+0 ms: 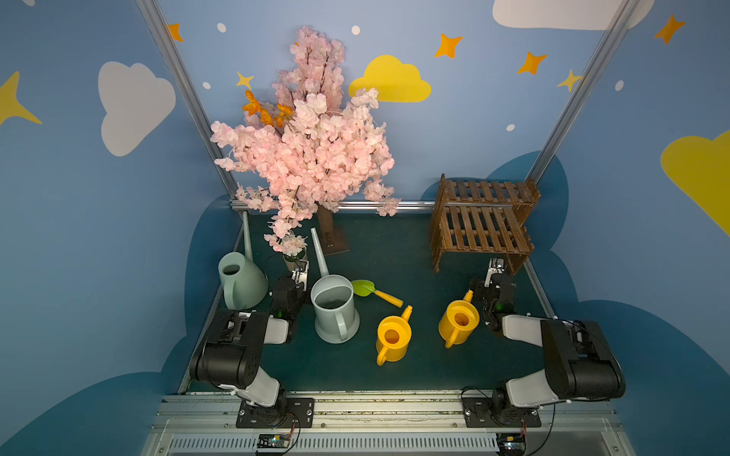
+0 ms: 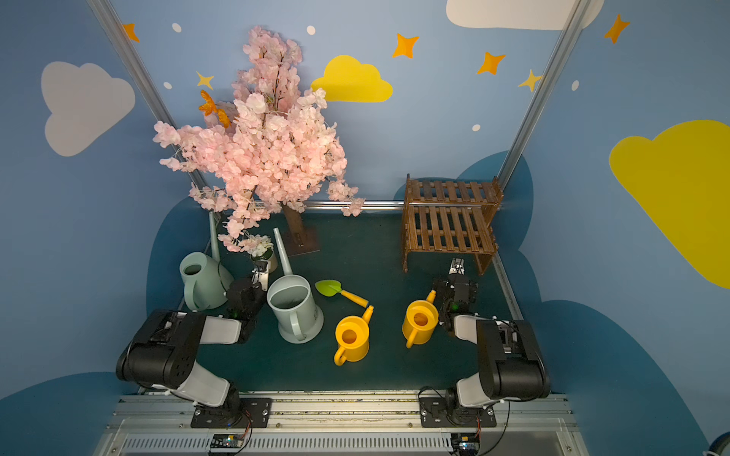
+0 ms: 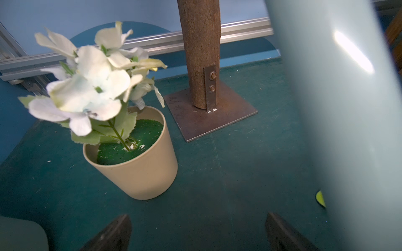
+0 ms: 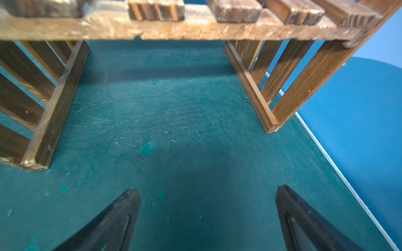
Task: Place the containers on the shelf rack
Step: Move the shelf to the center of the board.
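Empty rack (image 1: 480, 221) at far right corner of table (image 1: 414, 367); big cans (image 1: 333, 308) toward left edge, yellow cans (image 1: 393, 339) mid-front. Spread and empty: left gripper (image 1: 301, 272) between big cans by flower pot (image 3: 134, 173), right gripper (image 1: 495, 267) at rack foot. Risk: left knocks pot when reaching; long spouts snag slats.

Four watering cans stand on the table (image 1: 399, 244): two small yellow, two larger pale green. Counting outward from the rack (image 1: 480, 227), they run first yellow can (image 1: 459, 323), second yellow can (image 1: 394, 340), near green can (image 1: 333, 312), far green can (image 1: 241, 282). There is one rack, with two slatted tiers. One green trowel (image 1: 373, 291) lies between the rack and the near green can. One flower pot (image 3: 139, 171) and one pink blossom tree (image 1: 312, 150) stand farther from the rack. Two arms carry one hand each: left hand (image 1: 301, 274), right hand (image 1: 495, 269).
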Tool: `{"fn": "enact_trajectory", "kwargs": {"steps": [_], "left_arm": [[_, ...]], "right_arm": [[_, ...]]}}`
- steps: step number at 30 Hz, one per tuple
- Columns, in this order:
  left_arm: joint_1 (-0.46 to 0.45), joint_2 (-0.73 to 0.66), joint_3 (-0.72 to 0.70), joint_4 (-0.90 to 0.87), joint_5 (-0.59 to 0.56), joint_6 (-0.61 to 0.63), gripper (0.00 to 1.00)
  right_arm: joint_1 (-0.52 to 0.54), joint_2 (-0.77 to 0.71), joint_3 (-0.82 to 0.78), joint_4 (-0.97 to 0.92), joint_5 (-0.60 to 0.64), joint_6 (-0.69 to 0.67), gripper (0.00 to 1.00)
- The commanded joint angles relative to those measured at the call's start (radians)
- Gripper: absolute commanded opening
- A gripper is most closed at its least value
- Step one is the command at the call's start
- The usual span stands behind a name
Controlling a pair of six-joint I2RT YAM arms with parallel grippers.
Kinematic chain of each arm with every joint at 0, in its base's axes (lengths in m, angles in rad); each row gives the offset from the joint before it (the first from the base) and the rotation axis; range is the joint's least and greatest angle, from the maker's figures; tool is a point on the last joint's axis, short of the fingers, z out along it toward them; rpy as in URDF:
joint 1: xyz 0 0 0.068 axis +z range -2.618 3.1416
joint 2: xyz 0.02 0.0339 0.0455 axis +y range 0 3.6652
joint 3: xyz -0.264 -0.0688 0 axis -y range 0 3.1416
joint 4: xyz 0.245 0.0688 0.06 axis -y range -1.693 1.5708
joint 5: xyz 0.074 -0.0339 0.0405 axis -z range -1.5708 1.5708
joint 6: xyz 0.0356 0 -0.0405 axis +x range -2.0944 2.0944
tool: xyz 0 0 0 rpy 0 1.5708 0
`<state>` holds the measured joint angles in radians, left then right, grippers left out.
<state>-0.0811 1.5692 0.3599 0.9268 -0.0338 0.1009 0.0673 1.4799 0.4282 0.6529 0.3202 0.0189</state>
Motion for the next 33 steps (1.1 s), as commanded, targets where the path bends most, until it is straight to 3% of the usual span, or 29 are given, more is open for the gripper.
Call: {"fn": "enact_trajectory", "kwargs": {"steps": [1, 5, 10, 19, 23, 28, 33], "left_arm": [[-0.002, -0.004, -0.009, 0.049, -0.019, -0.010, 1.00], [-0.003, -0.069, -0.098, 0.163, -0.105, -0.039, 1.00], [-0.006, -0.208, -0.139, 0.105, -0.155, -0.049, 1.00], [-0.014, -0.481, -0.126, -0.154, -0.218, -0.089, 1.00], [-0.024, -0.644, -0.093, -0.399, -0.349, -0.154, 1.00], [-0.026, -0.836, -0.060, -0.558, -0.470, -0.225, 1.00], [-0.026, -0.993, 0.026, -0.770, -0.575, -0.242, 1.00]], "right_arm": [[0.004, -0.018, 0.008, -0.003, 0.002, 0.000, 0.98], [0.005, -0.044, 0.030, -0.065, 0.034, 0.019, 0.98], [0.009, -0.059, 0.021, -0.055, 0.035, 0.010, 0.98], [0.009, -0.210, 0.093, -0.312, 0.044, 0.016, 0.98], [0.011, -0.280, 0.119, -0.434, 0.040, 0.049, 0.98], [0.012, -0.360, 0.150, -0.553, 0.029, 0.084, 0.98], [0.015, -0.458, 0.224, -0.710, 0.026, 0.214, 0.98]]}}
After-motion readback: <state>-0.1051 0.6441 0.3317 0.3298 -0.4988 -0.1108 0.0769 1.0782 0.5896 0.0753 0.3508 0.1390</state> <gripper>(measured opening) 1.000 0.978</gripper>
